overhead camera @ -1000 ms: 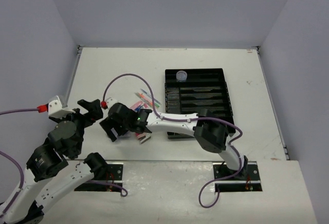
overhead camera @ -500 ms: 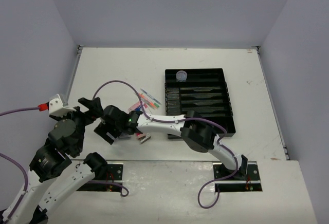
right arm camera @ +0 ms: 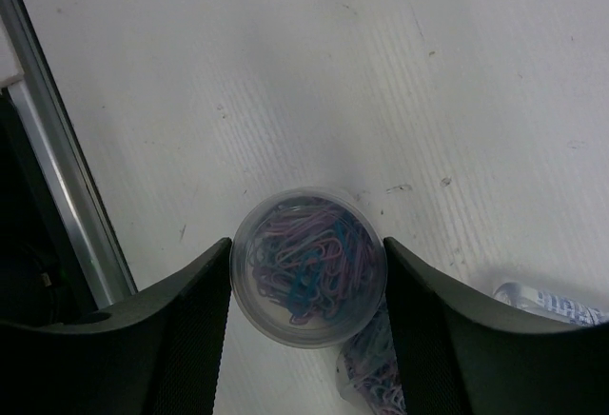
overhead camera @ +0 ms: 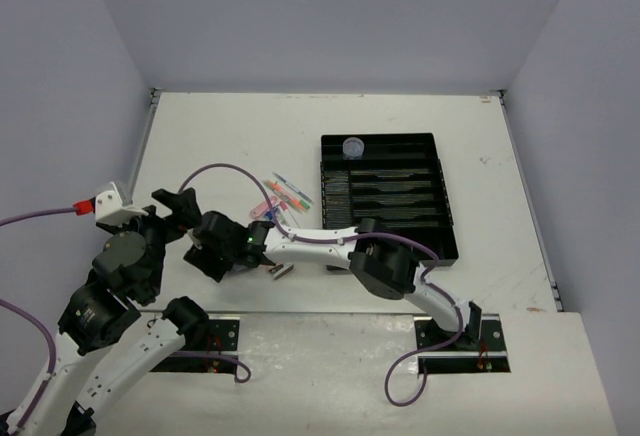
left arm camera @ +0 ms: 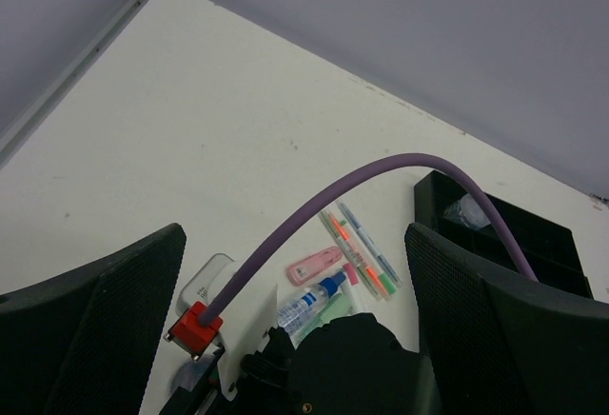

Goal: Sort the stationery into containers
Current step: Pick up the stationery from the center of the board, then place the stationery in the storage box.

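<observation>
Clear plastic, packed with pink, blue and purple paper clips: the tub [right arm camera: 307, 265] stands upright on the white counter [right arm camera: 400, 63], in its near left part and well apart from the black tray [overhead camera: 446, 196]. The right hand [right arm camera: 306, 255] reaches across from the right arm's base and pinches the tub, with one black finger [right arm camera: 190, 329] against each side of its round wall. Just beside the tub, more clips in clear plastic [right arm camera: 369, 369] lie partly hidden under the right-side finger. The end of a bottle [right arm camera: 552, 303] shows at the right edge of the wrist view.

The left hand [left arm camera: 293, 244] hangs above the counter with its fingers spread wide and nothing between them. Below it lie the blue-capped bottle, a pink highlighter [left arm camera: 314, 266] and a fan of thin pens [left arm camera: 366, 253], all left of the tray. A purple cable [left arm camera: 381, 172] arcs over them.

A second tub [overhead camera: 353, 146] sits in the tray's far end section. The long slots hold dark items too blurred to name.
</observation>
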Controlling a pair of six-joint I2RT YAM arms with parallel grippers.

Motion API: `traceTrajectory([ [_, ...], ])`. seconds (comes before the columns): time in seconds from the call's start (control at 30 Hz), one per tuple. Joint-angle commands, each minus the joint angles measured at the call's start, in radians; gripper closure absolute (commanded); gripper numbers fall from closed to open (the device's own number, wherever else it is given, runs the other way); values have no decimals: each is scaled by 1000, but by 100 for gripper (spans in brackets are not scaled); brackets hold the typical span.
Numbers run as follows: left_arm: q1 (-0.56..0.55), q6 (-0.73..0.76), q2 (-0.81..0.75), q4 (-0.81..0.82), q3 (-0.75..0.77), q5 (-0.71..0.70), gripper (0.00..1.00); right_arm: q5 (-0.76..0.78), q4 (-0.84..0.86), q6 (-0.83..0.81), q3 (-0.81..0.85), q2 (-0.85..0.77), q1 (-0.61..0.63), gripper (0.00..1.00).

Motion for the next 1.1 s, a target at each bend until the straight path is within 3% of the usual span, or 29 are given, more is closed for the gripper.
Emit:
traceTrajectory([
  [0.0,11,26,8,41,-11,4,0,-11,114,-7,-24,-108,8,56],
  [0.33,11,23,-15,39,-14,-11,0,-66,238,33,-169,-312,-4,60],
  [0.57,13,23,7,39,-14,-10,0,51,252,79,-341,-506,-84,61],
  [0.67,13,28,34,38,-11,-1,0,101,245,116,-431,-594,-180,61],
  [0.8,13,32,64,33,-7,10,0,211,172,160,-502,-646,-415,61],
  [0.9,14,31,61,32,-8,8,0,157,160,186,-559,-682,-576,64],
  [1.07,14,29,45,36,-11,3,0,82,191,175,-612,-735,-632,64],
])
